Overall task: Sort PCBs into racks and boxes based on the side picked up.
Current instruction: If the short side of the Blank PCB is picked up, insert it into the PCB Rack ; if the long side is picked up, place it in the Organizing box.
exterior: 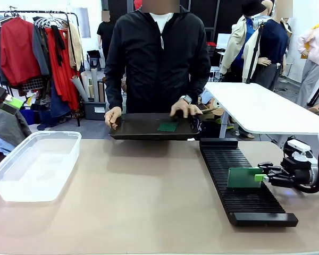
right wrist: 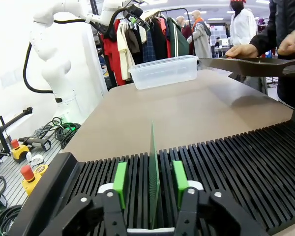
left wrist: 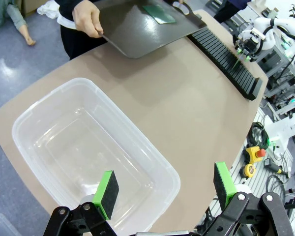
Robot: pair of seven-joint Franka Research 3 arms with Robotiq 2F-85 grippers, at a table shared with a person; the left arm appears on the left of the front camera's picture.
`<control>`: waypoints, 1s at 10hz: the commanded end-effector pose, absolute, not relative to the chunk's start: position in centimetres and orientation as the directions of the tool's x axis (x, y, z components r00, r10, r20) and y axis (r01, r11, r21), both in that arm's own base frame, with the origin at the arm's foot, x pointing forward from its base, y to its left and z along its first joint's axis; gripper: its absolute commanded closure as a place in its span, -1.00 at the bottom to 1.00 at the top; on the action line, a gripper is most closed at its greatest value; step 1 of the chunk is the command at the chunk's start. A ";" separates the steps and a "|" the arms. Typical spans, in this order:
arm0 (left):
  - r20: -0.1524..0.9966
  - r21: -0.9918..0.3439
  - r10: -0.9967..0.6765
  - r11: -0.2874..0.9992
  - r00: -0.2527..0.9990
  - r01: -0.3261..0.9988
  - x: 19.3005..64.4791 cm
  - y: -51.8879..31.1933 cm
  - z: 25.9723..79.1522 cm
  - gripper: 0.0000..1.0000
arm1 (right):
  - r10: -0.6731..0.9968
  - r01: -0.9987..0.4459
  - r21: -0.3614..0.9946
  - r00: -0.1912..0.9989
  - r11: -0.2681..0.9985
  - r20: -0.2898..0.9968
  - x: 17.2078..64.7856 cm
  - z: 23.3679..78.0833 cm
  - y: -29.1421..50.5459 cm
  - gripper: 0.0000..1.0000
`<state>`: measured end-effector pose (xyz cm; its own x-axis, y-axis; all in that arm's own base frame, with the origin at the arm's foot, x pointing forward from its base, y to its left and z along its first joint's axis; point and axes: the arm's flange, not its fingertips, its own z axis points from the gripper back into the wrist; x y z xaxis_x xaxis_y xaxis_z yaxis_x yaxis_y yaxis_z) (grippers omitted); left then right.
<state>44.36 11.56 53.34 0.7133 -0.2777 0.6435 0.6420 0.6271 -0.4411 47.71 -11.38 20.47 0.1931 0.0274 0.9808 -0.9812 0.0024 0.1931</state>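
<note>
One PCB (right wrist: 153, 167) stands on edge in a slot of the black rack (right wrist: 246, 157). My right gripper (right wrist: 150, 181) straddles it, its green pads (right wrist: 120, 182) a small gap off each face, so the jaws are open. From the front, that PCB (exterior: 243, 178) stands upright in the rack (exterior: 239, 199) beside the right gripper (exterior: 261, 178). A second PCB (exterior: 168, 126) lies flat on the dark tray (exterior: 138, 130) held by the person. My left gripper (left wrist: 165, 189) hangs open and empty over the near end of the clear box (left wrist: 49, 113). The left gripper (exterior: 13, 102) is at the far left, above the box (exterior: 10, 178).
One of the person's hands (exterior: 112, 116) grips the tray at the table's far edge. A white table (exterior: 266, 109) stands behind the rack. Bare tan tabletop (exterior: 143, 196) lies between box and rack. Cables and emergency-stop buttons (right wrist: 27, 173) sit past the table's side.
</note>
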 end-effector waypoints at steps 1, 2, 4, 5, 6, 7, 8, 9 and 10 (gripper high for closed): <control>0.645 -0.447 -0.273 0.623 0.714 0.642 44.2 11.4 53.4 -1.00 | 0.040 -0.977 0.214 0.214 0.004 0.976 48.0 21.4 -11.3 -0.47; 0.645 -0.447 -0.273 0.623 0.714 0.642 44.2 11.4 53.4 -1.00 | 0.039 -0.974 0.225 0.225 0.007 0.974 48.2 21.5 -11.3 -0.77; 0.645 -0.447 -0.273 0.623 0.714 0.642 44.2 11.4 53.4 -1.00 | 0.045 -0.971 0.239 0.240 0.019 0.970 48.4 22.0 -11.1 -1.00; 0.645 -0.447 -0.273 0.623 0.714 0.642 44.2 11.4 53.4 -1.00 | 0.046 -0.969 0.245 0.246 0.027 0.968 48.5 22.1 -11.1 -1.00; 0.645 -0.447 -0.273 0.623 0.714 0.642 44.2 11.4 53.4 -1.00 | 0.046 -0.967 0.252 0.254 0.030 0.966 48.6 22.1 -11.1 -1.00; 0.645 -0.447 -0.273 0.623 0.714 0.642 44.2 11.4 53.4 -1.00 | 0.035 -0.964 0.261 0.263 0.038 0.964 48.8 22.2 -11.2 -1.00; 0.645 -0.447 -0.273 0.623 0.714 0.642 44.2 11.4 53.4 -1.00 | 0.019 -0.962 0.271 0.272 0.045 0.962 49.0 22.5 -11.0 -1.00; 0.645 -0.447 -0.273 0.623 0.714 0.642 44.2 11.4 53.4 -1.00 | -0.003 -0.960 0.273 0.273 0.055 0.962 49.2 23.3 -10.7 -1.00; 0.645 -0.447 -0.273 0.623 0.714 0.642 44.2 11.4 53.4 -1.00 | 0.003 -0.961 0.271 0.271 0.049 0.962 49.4 23.8 -10.4 -1.00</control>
